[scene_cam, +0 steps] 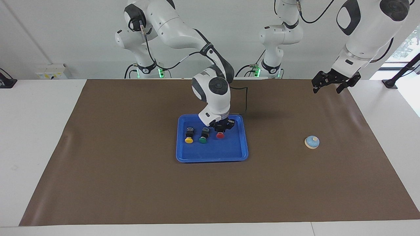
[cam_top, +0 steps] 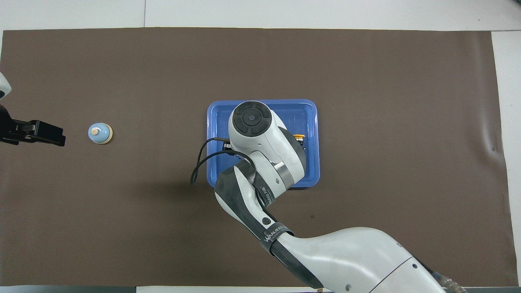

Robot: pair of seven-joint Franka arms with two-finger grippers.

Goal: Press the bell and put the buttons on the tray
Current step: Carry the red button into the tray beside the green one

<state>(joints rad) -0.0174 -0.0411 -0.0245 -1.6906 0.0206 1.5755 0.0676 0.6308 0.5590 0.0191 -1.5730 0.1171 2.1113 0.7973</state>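
The right gripper is seen low in the blue tray, clamped on the red button; the green button and yellow button lie just beside it in a row. The left gripper is held open in the air, with the bell well apart from it on the brown mat.
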